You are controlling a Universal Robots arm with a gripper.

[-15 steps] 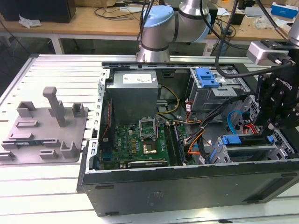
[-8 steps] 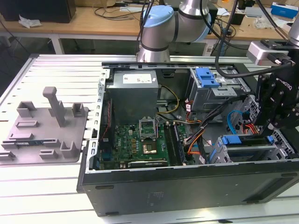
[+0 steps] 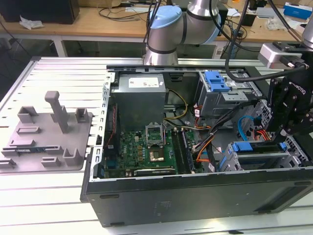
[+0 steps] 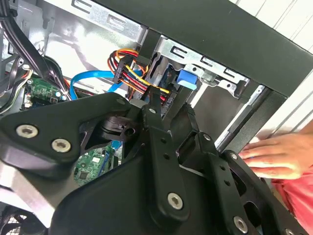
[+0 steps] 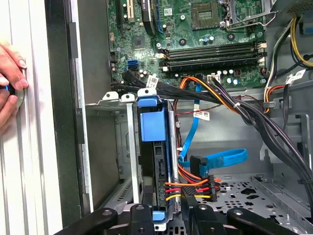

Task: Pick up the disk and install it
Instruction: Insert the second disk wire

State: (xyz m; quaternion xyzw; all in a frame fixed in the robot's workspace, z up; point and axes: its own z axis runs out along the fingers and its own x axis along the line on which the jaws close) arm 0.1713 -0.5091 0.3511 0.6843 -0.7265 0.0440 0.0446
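The disk (image 3: pixel 254 148) sits on edge inside the lower grey drive cage at the exterior view's right, its blue carrier along the top. In the first wrist view the disk (image 5: pixel 154 127) stands in the cage slot, with coloured power wires reaching its side. My gripper (image 5: pixel 168 211) is open at the disk's near end; one finger (image 5: pixel 143 215) is close against it and the other stands a little apart. In the exterior view the black gripper (image 3: pixel 286 129) hangs just beyond the cage. The second wrist view has the gripper (image 4: pixel 167 110) pointing into the same corner.
A person's hand (image 5: pixel 10 81) rests on the table just outside the case wall (image 5: pixel 61 122), also the hand (image 4: pixel 276 156). Cable bundles (image 5: pixel 230 105) cross beside the cage. The motherboard (image 3: pixel 146 147), an upper cage with a blue latch (image 3: pixel 216 81) and a grey fixture tray (image 3: pixel 44 137) lie further off.
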